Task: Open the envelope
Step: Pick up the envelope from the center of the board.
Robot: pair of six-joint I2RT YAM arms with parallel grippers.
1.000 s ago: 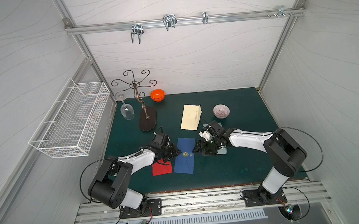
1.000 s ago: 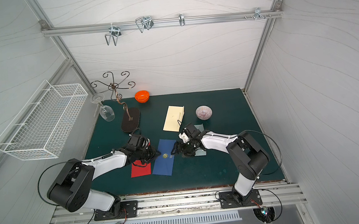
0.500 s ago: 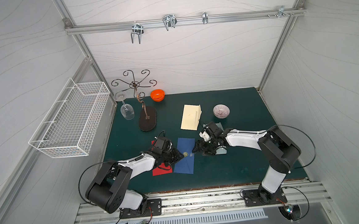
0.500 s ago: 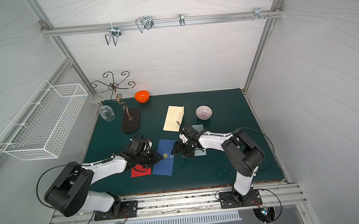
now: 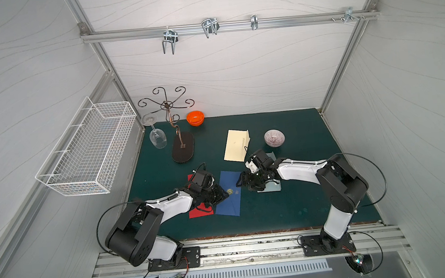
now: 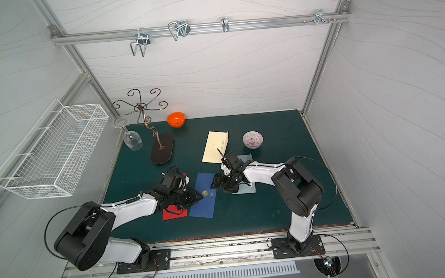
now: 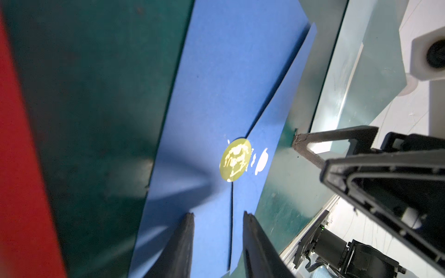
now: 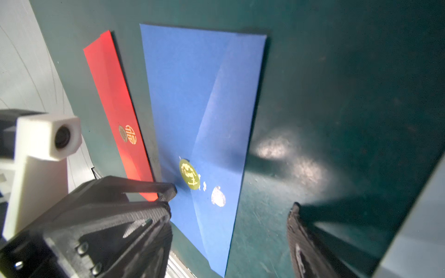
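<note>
On the dark green table mat (image 5: 289,210), the flat blue paper envelope (image 5: 230,202) lies between both arms, its flap tip under a round gold sticker (image 5: 230,191). The left gripper (image 7: 218,214), narrowly parted, is over it, empty. The right gripper (image 8: 233,198), spread wide, holds nothing beside it.

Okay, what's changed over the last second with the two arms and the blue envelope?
The left gripper moved back over the blue envelope towards the robot's base, jaws slightly apart and empty. Nothing was gripped or released. The right gripper stayed open at the envelope's edge, and the envelope itself has not shifted.
</note>
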